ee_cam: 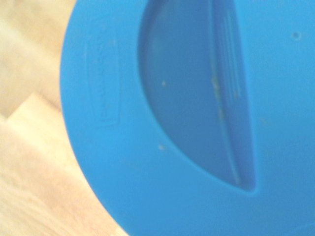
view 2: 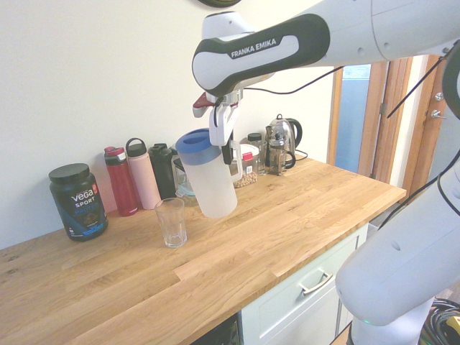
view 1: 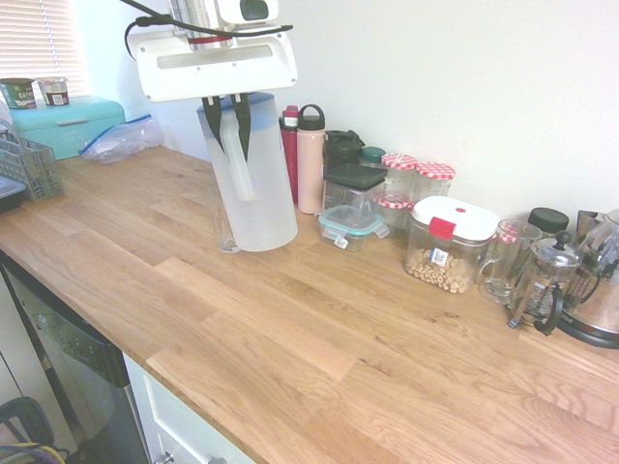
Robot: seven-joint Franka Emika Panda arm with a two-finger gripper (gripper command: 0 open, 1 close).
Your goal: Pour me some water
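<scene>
A tall frosted-white pitcher (view 1: pixel 253 188) with a blue lid (view 2: pixel 194 140) hangs by its side handle from my gripper (view 1: pixel 226 121), which is shut on that handle. The pitcher (view 2: pixel 214 180) is tilted, its lid end leaning towards a clear empty glass (view 2: pixel 171 221) standing on the wooden counter just beside it. In the first exterior view the glass (view 1: pixel 224 232) peeks out from behind the pitcher's lower left. I cannot make out the level of the water through the frosted wall. The blue lid (ee_cam: pixel 187 118) fills the wrist view.
A red bottle (view 1: pixel 290 145), a pink bottle (view 1: pixel 310 159), food containers (view 1: pixel 350 227), jars, a French press (view 1: pixel 544 285) and a kettle (view 1: pixel 600 309) line the wall. A dark protein tub (view 2: pixel 77 201) stands further along. A dish rack (view 1: pixel 29 164) sits at the counter's end.
</scene>
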